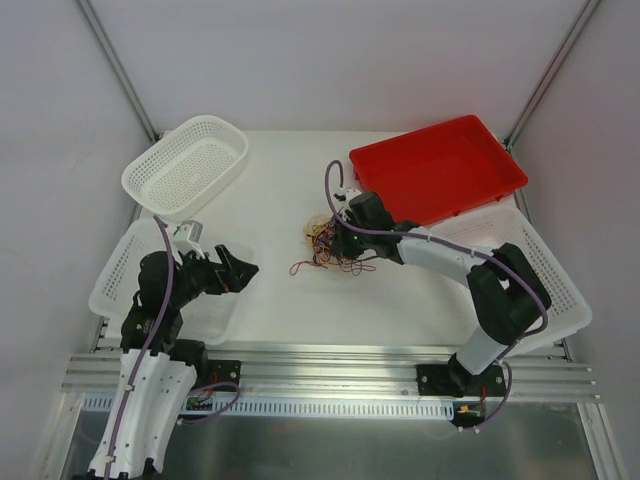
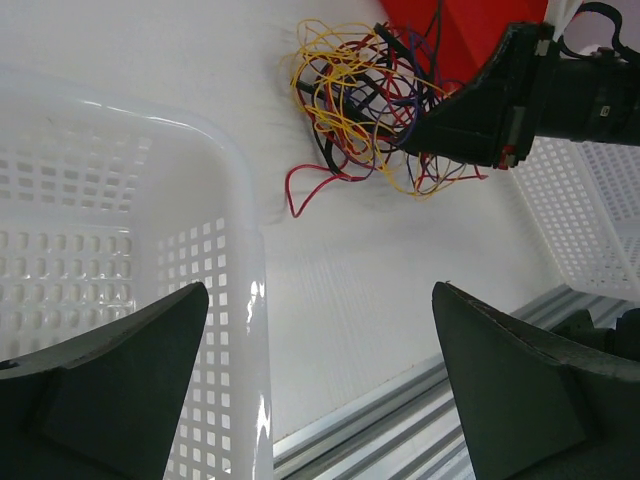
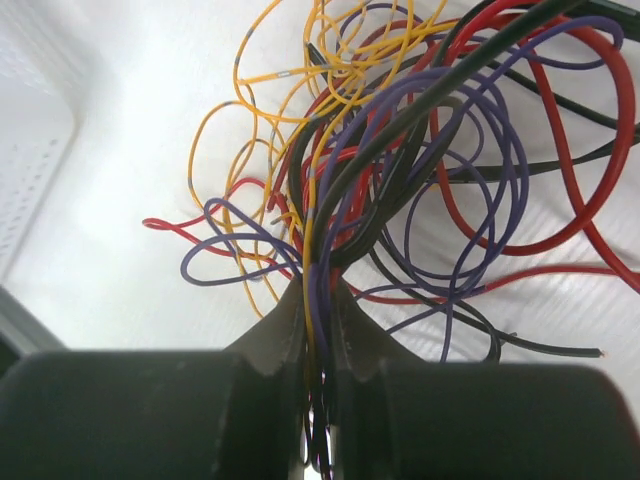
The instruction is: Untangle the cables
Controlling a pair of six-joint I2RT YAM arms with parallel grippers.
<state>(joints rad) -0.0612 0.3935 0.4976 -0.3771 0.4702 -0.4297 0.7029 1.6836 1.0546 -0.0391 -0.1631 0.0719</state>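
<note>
A white table (image 1: 300, 310) is seen from above, with two robot arms bolted side by side at its near edge. A shallow red tray (image 1: 440, 170) sits at the far right. Three white perforated baskets ring the work area. The far basket (image 1: 185, 165) is at the back left, the left basket (image 1: 115, 275) lies under the left arm, and the right basket (image 1: 550, 275) lies under the right arm's elbow.

The left gripper (image 2: 320, 290) hangs over the inner wall of the left basket. Its fingers are spread wide and hold nothing. It faces the tangle but is well apart from it. The right gripper (image 3: 318, 300) reaches to mid-table, just in front of the red tray, its fingers clenched on a bundle of strands.

The cables (image 2: 360, 100) lie on the bare table as one knotted clump of thin red, black, yellow and purple wires. A red loop trails out towards the left arm.

The step in hand looks like the first grasp, as no strand is separated yet. The next move likely calls for drawing the pinched bundle away slowly while the left gripper crosses over to hold the clump's other side. Several colours are caught in the pinch, so a pull may drag the whole tangle along.
</note>
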